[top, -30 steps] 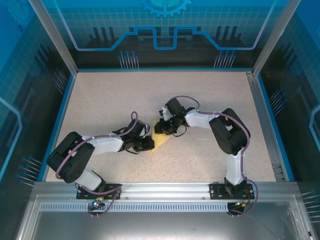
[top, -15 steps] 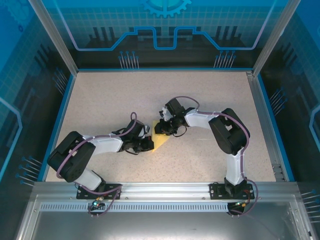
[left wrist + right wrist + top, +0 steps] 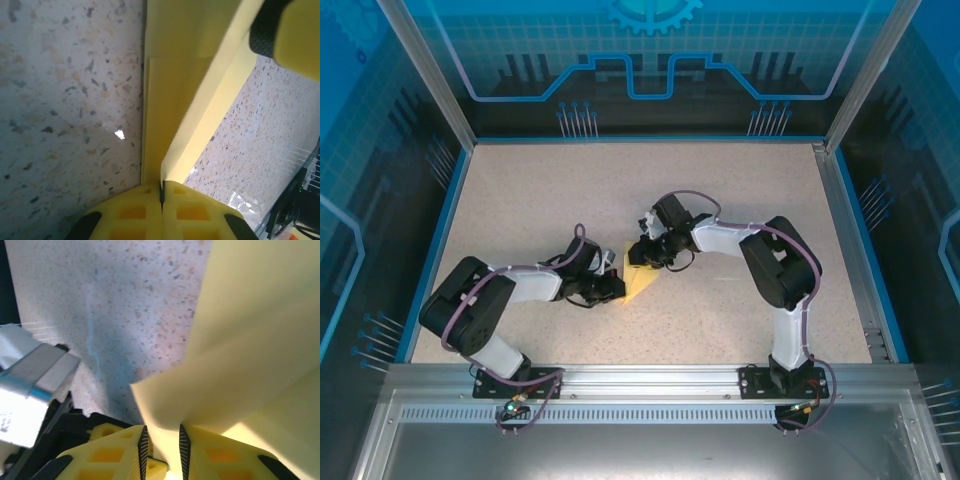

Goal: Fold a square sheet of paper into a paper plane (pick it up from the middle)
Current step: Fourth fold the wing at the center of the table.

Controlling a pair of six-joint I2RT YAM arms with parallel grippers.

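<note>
Listing: speckled table (image 3: 740,200) | yellow paper sheet (image 3: 641,285), part-folded, mid-table btwn both grippers | L gripper (image 3: 617,289) fingers closed tight, pinching sheet edge | R gripper (image 3: 644,258) fingers narrowly apart, sheet fold in gap, grip unclear.

The upper half of the surface (image 3: 620,180) lies bare, open to passage as far as the blue rear edge (image 3: 640,137). At centre frame the left arm (image 3: 530,288) and right arm (image 3: 725,238) meet over the folded yellow paper (image 3: 640,285) and block the middle band. There is bare room at lower centre between the arm bases, and along the right beside the metal rail (image 3: 855,260).
</note>
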